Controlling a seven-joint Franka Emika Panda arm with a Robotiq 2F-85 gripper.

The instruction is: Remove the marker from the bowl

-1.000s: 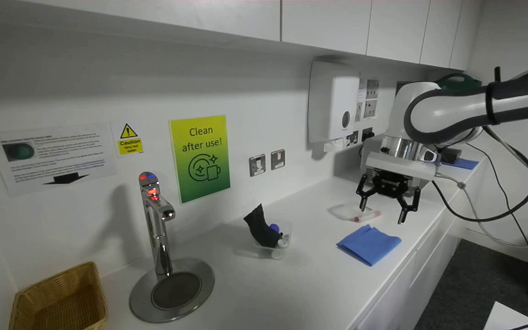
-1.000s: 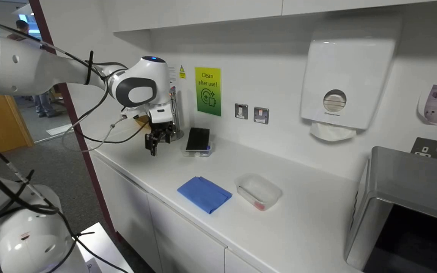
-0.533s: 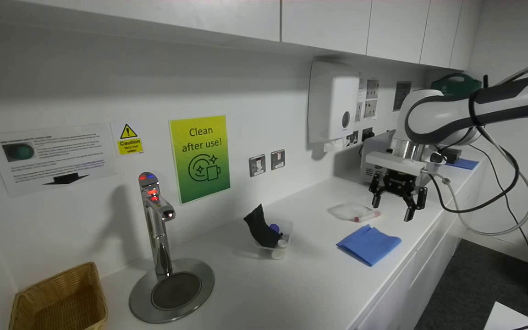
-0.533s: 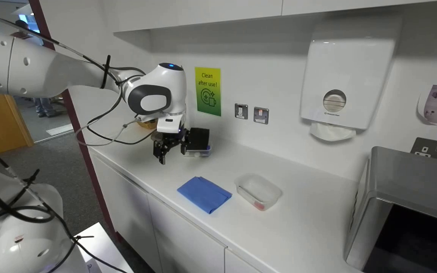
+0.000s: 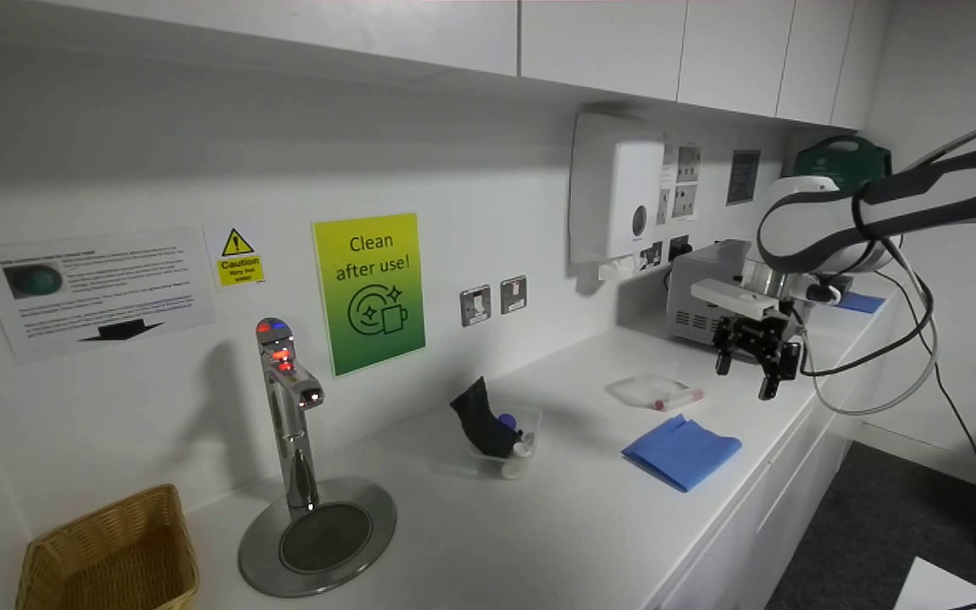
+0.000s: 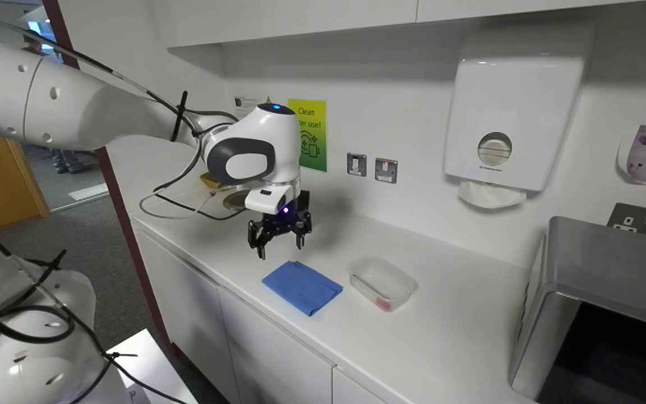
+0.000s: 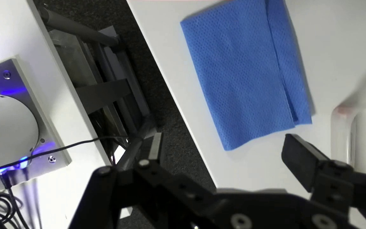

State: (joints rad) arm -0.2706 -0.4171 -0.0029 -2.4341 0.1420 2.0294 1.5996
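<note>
A clear plastic bowl stands on the white counter and shows in both exterior views [image 5: 636, 388] [image 6: 393, 276]. A marker with a red end [image 6: 383, 304] lies in it along the near side; it also shows in an exterior view [image 5: 679, 400]. In the wrist view only the bowl's corner [image 7: 341, 140] shows at the right edge, with a reddish blur of the marker [image 7: 345, 110] through the plastic. My gripper [image 6: 281, 250] is open and empty, pointing down above the counter, near the blue cloth and apart from the bowl. It also shows in an exterior view [image 5: 746, 379] and the wrist view [image 7: 224, 146].
A folded blue cloth [image 6: 303, 288] lies beside the bowl, near the counter's front edge. A second clear tub with a black item [image 5: 485, 424] stands further along. A tap [image 5: 291, 424], a wicker basket [image 5: 115, 551] and a grey microwave [image 6: 592, 292] are also on the counter.
The open gripper has moved along the counter, away from the tub with the black item and towards the cloth and bowl, and is slightly lower. The bowl, marker and cloth have not moved.
</note>
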